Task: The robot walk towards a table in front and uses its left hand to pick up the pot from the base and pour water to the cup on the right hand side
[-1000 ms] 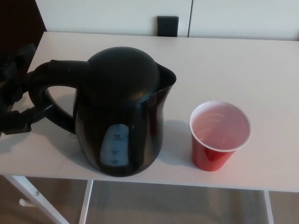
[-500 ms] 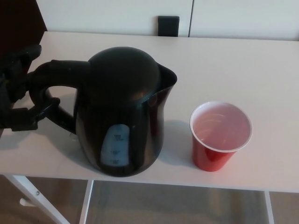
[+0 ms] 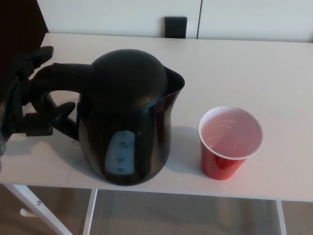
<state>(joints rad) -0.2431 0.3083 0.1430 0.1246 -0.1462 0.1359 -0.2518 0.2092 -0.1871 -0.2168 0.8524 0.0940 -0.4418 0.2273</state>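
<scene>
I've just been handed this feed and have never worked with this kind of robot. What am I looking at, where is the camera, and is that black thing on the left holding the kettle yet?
The picture comes from a camera on the humanoid robot's head, looking down at a white table. Picture left is the robot's own left.

On the table stands a black electric kettle with a water-level window on its front and its spout towards the right. Right of it, apart from it, stands a red cup with a pale inside; I cannot tell whether it holds anything.

The black shape at the left edge is the robot's left hand, a thumb and two thick fingers. One finger reaches along the near side of the handle and another lies above the handle, so the hand is around it but not clearly closed. The kettle stands upright, not lifted. The right hand is not in view.
</scene>
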